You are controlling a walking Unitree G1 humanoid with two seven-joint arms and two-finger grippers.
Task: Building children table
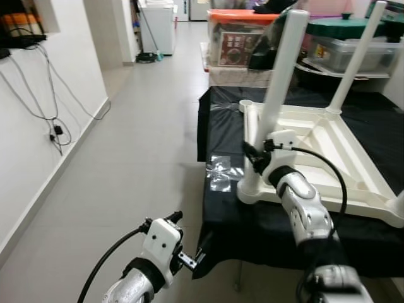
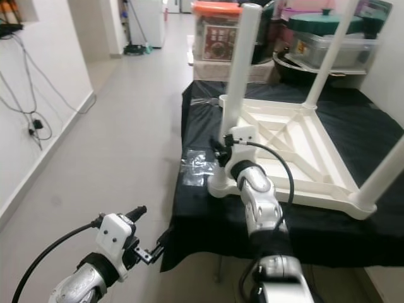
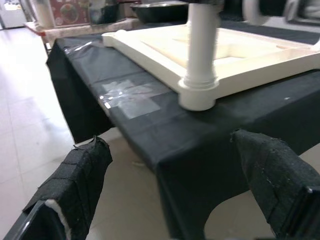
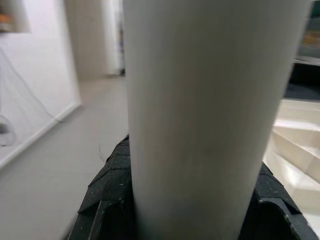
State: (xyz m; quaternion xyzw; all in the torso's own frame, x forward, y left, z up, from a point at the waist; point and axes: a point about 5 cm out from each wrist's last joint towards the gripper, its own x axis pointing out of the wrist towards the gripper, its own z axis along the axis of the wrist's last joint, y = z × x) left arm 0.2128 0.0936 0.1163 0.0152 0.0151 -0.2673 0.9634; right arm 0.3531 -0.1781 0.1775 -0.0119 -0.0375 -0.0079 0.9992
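Three legs stand up from the upturned white children's table, which lies top-down on the black-draped bench. A fourth socket at the frame's far-left corner looks empty. The right tool is clamped around the near-left leg, low down, just above the collar where the leg meets the frame. In the right wrist view the black pads press on both sides of the pale tube.

The step in hand seems to be turning the table frame by this leg, which is already seated. To do it well, the push should run level with the bench top. The leg leans slightly toward 1 o'clock in the head views, so any sideways force may strain it in the collar as well as slide the whole frame across the cloth. A low grip helps here, since it keeps leverage small. The seam at the collar is worth checking before letting go.

The left tool hovers off the bench's near-left corner, at about 8 o'clock from the gripped leg, with its fingers spread wide and holding nothing. It could steady the frame edge, which sits close to the bench rim beside a patch of clear tape.
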